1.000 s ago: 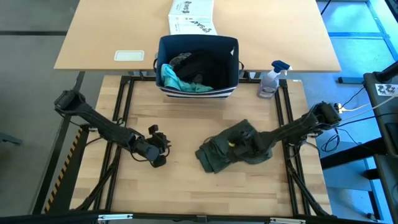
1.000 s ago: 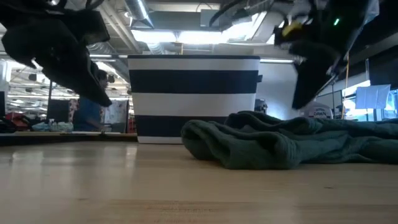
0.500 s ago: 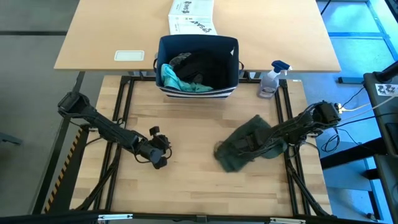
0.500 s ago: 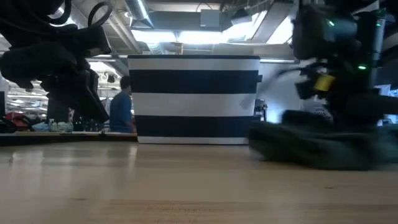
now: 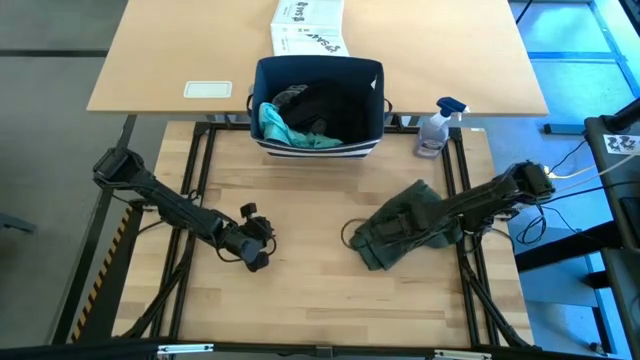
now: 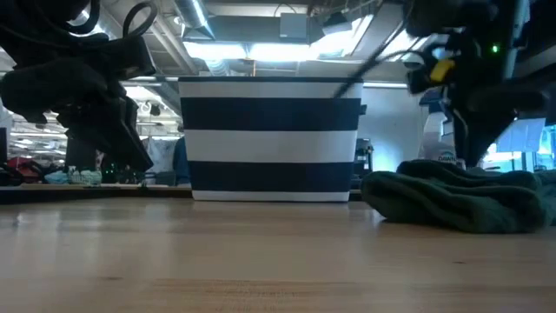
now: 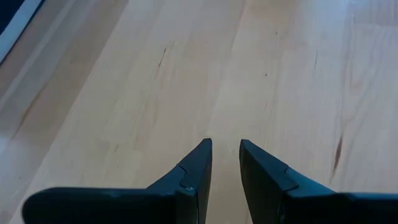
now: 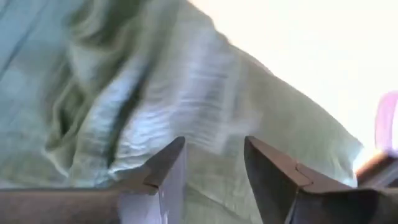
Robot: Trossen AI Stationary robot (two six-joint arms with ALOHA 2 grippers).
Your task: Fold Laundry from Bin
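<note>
An olive-green garment (image 5: 380, 245) lies bunched on the wooden table, right of centre, and shows low and rumpled in the low view (image 6: 460, 200). My right gripper (image 5: 408, 228) stands over it, pointing steeply down, fingers open (image 8: 211, 168), with cloth filling the view beyond them. My left gripper (image 5: 255, 255) hovers over bare wood at the left, its fingers (image 7: 226, 162) open by a narrow gap with nothing between them. The navy bin (image 5: 320, 150) stands at the table's far edge. It holds a teal piece (image 5: 280, 128) and a black garment (image 5: 325, 110). My right gripper's open fingers (image 8: 168, 168) come at the olive-green garment's upper folds (image 8: 205, 124) from above, slanting in from the table's right. I cannot tell whether the tips touch the cloth. The garment lies slack on the table, no part of it lifted.
A spray bottle (image 5: 435, 128) stands right of the bin at the table's far right corner. On the table behind the bin lie a white printed box (image 5: 308, 28) and a white card (image 5: 208, 89). Bare wood stretches between the two grippers and along the near edge.
My right gripper has gone toward the table's right edge and its wrist has rolled. The olive-green garment slid along the table with it, its left end drawn rightward, and now lies more bunched.
</note>
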